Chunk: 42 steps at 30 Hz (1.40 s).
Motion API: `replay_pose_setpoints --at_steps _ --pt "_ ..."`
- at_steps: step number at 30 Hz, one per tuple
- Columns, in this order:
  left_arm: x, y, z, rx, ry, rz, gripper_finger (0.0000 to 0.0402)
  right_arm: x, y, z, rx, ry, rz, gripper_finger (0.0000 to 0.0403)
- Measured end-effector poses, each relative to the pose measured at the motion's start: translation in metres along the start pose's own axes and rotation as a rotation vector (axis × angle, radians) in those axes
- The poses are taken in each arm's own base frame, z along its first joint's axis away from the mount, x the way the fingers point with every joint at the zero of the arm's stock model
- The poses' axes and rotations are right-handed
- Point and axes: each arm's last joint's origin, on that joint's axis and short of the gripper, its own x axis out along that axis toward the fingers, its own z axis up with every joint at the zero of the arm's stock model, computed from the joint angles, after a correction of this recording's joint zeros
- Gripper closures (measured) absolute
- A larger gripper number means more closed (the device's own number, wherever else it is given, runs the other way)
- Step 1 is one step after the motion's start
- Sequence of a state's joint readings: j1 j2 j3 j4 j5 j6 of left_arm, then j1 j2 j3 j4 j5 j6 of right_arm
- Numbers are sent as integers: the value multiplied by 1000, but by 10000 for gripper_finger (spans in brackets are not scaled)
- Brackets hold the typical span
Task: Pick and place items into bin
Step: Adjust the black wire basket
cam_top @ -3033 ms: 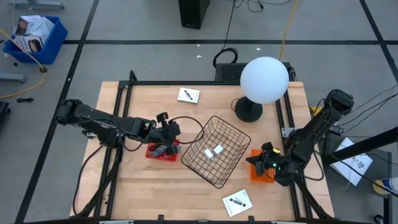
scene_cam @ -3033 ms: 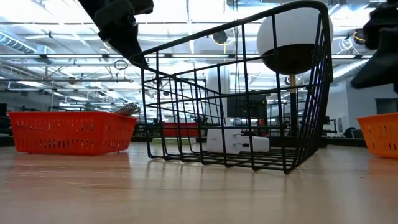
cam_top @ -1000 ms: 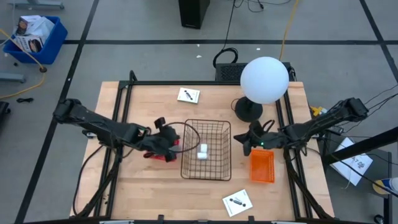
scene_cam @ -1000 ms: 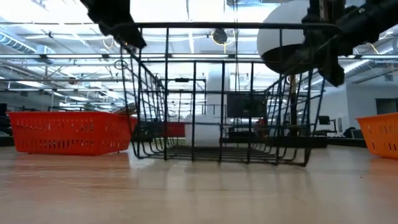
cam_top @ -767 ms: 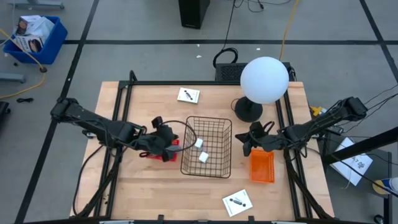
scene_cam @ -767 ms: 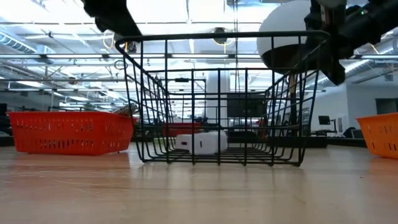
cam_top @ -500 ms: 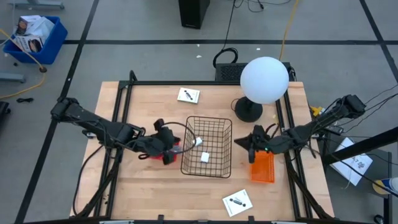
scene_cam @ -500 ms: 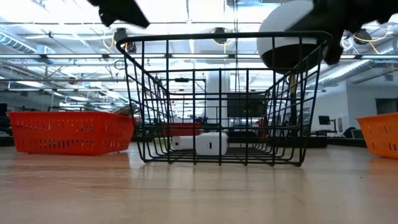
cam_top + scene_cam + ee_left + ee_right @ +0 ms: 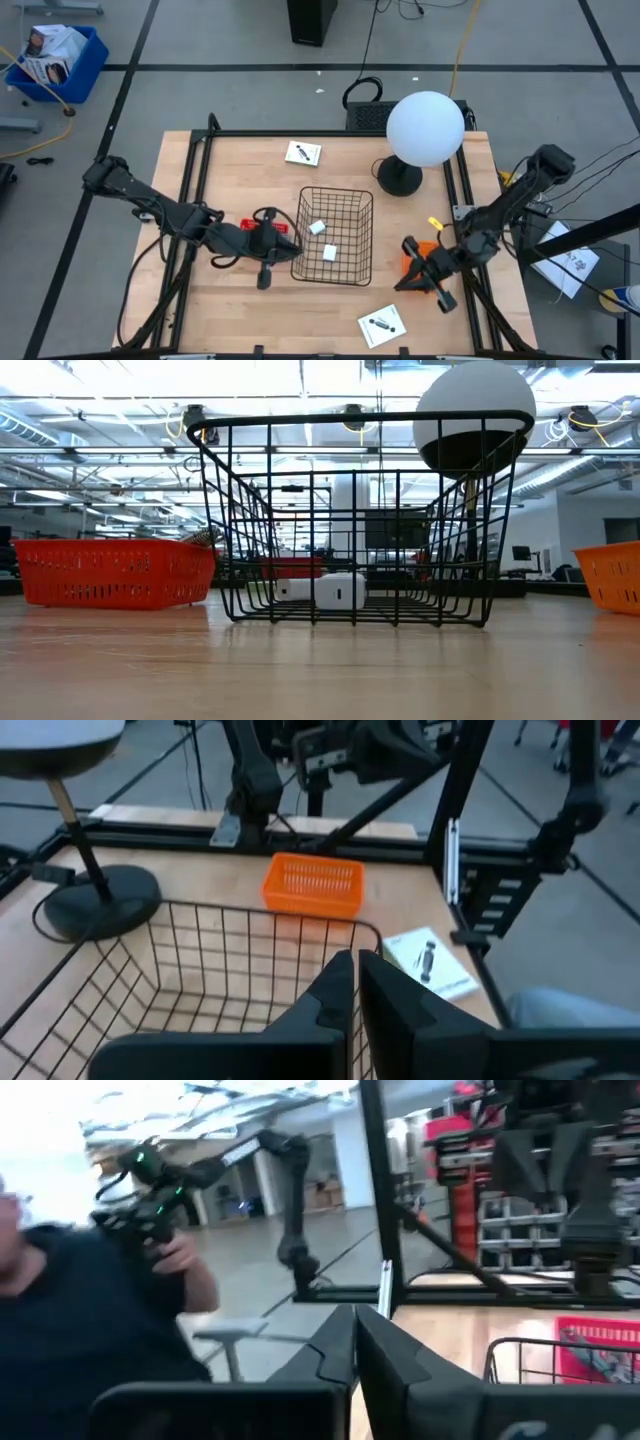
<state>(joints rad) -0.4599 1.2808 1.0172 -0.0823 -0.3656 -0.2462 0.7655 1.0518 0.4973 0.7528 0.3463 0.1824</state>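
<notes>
The black wire basket (image 9: 335, 235) stands on its base at the table's middle and also shows in the low view (image 9: 355, 520). Two small white blocks (image 9: 317, 228) (image 9: 330, 253) lie on its floor. A grey bent metal piece (image 9: 205, 537) sticks up from the red bin (image 9: 280, 232) to the basket's left. White cards lie flat at the far side (image 9: 303, 153) and the near side (image 9: 381, 323). My left gripper (image 9: 288, 248) is shut and empty beside the basket's left rim. My right gripper (image 9: 403, 282) is shut and empty over the orange bin (image 9: 428, 262). A teal tool shows in the red bin.
A lamp with a white globe (image 9: 425, 128) and a dark base (image 9: 400, 178) stands at the far right. A black frame (image 9: 200, 140) runs round the table. The right wrist view shows a person (image 9: 90, 1310) beyond the table.
The basket has turned square to the table and the white blocks have settled on its floor. Both grippers have left its rim. The left has drawn back toward the near left. The right has gone toward the near edge, over the orange bin.
</notes>
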Motion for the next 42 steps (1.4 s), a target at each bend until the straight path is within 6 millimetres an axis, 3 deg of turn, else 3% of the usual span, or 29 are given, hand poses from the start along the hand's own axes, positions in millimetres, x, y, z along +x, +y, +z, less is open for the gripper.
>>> replay_pose_setpoints --at_steps 3,8,12,17,20,26,30,35,39,42 --pt "0 -1 3 -13 -26 -7 376 4 5 -7 6 5 -3 363" --pt "3 -1 3 -27 -36 5 376 17 19 -28 -19 12 7 277" --pt "5 0 1 -10 -33 26 376 35 23 -57 -116 107 -111 193" --pt "11 3 -4 31 1 45 376 55 43 -70 -98 182 -83 101" --pt "19 3 -9 1 33 58 376 60 53 -78 -78 345 -105 66" --pt "39 -1 -26 -45 89 75 376 49 73 -87 20 614 -159 50" --pt "55 -2 -40 -54 134 97 376 44 79 -87 94 629 -133 57" --pt "71 -4 -51 -98 136 103 376 43 77 -89 48 650 -137 63" --pt "74 -9 -50 -142 96 81 376 40 73 -94 58 666 -153 64" --pt "71 -24 -47 -160 56 -25 376 35 71 -100 71 684 -164 64"
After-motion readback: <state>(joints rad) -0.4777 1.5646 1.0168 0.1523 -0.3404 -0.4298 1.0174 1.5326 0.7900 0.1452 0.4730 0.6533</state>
